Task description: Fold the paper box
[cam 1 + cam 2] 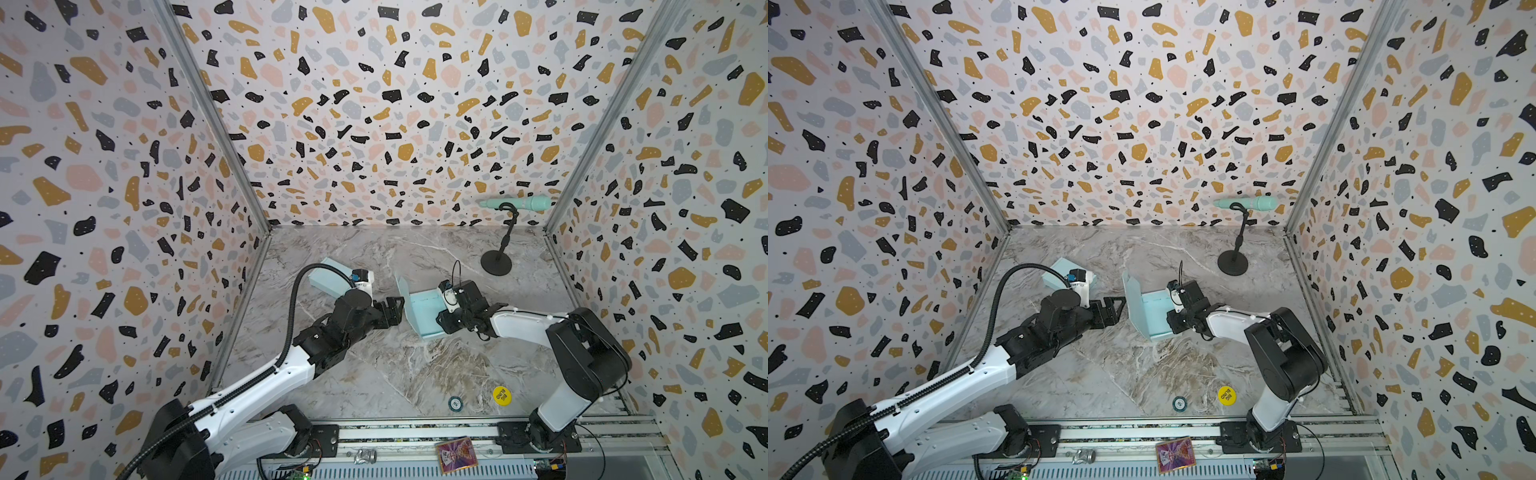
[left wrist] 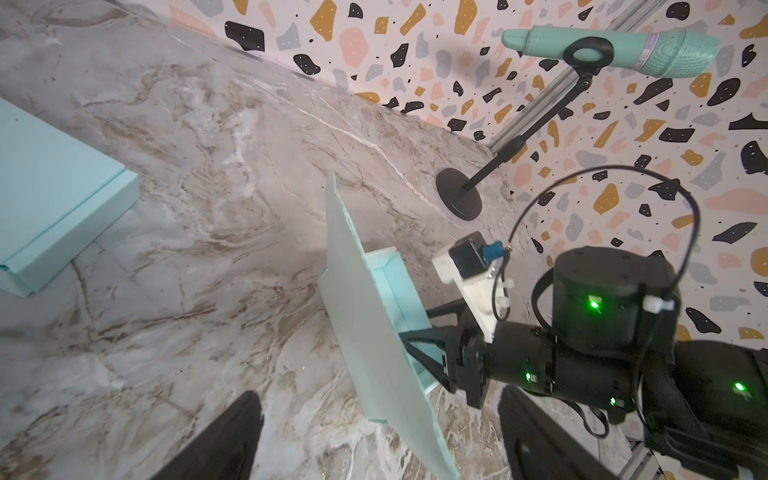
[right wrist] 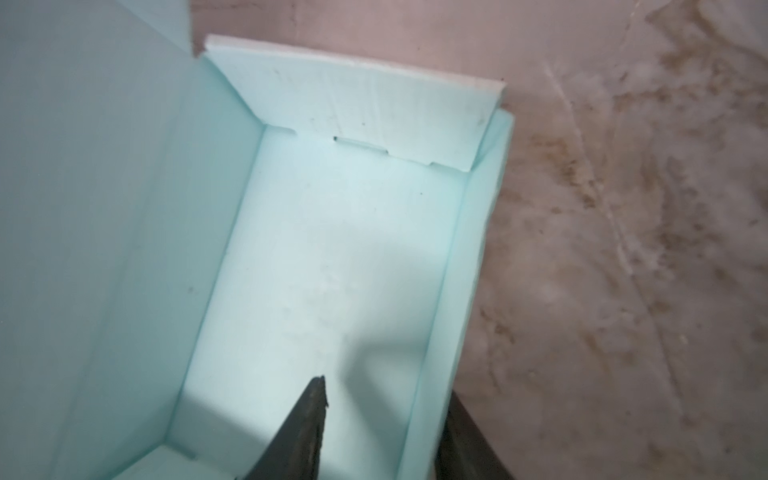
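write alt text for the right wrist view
Inside of an open pale blue paper box, lid raised and an end flap standing. The right gripper straddles a side wall, one finger inside the box and one outside, not pinching it. Marble table lies beyond.

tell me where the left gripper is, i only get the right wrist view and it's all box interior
observer: The left gripper is open, close beside the outer face of the paper box's raised lid.
operator: anything else around
observer: A closed teal box lies at the back left, partly hidden by the left wrist camera.
operator: and on my side
observer: A teal microphone sits on a black stand in the back right corner.
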Tool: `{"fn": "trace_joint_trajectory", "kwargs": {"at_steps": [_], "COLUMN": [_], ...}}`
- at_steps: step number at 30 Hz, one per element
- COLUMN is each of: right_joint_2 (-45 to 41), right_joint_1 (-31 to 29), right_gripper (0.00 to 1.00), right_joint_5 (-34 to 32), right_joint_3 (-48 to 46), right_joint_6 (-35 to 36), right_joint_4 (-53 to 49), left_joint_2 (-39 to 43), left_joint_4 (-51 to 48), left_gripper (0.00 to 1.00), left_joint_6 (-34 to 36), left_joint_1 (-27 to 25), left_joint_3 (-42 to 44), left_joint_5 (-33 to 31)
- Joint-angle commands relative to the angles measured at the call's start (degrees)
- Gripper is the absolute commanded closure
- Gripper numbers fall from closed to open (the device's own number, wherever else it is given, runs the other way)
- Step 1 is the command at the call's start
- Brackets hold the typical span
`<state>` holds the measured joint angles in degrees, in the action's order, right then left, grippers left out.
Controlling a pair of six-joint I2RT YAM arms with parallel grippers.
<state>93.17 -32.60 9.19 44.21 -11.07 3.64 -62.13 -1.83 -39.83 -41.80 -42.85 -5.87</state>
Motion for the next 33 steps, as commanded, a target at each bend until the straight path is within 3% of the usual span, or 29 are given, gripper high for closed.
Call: {"fn": "trace_joint_trajectory", "kwargs": {"at_steps": [1, 10, 16, 20, 27, 33], "right_joint_2": [-4.2, -7.6, -8.1, -9.7, -12.9, -24.0], "right_joint_1": [-0.9, -5.6, -9.8, -13.8, -14.6, -10.8], "right_gripper": [0.55, 0.51, 0.5, 0.49, 0.48, 0.43], "right_joint_5": [6.1, 8.1, 10.1, 8.9, 10.4, 2.1], "right_joint_3": [-2.8, -9.1, -11.6, -13.3, -18.7, -21.4], "right_joint_6": [-5.9, -13.2, -17.4, -17.5, -17.4, -11.6], "right_joint_4": [5.2, 12.1, 18.7, 22.9, 31.8, 24.9], "left_joint_2": [-1.6, -8.0, -9.2, -9.8, -11.4, -13.1], "left_joint_4": [3.3, 0.9, 0.3, 1.4, 2.3, 2.2], "left_gripper": [0.1, 0.13, 0.24, 0.34, 0.49, 0.6], "left_joint_6": [2.0, 4.6, 6.1, 7.2, 10.4, 14.1], "left_joint_1": [0.0, 0.8, 2.1, 3.2, 4.5, 4.6], "left_joint_3": [-2.4, -4.9, -4.6, -3.8, -3.3, -3.8], "left_joint_5": [0.0, -1.5, -3.3, -3.1, -2.9, -2.8]}}
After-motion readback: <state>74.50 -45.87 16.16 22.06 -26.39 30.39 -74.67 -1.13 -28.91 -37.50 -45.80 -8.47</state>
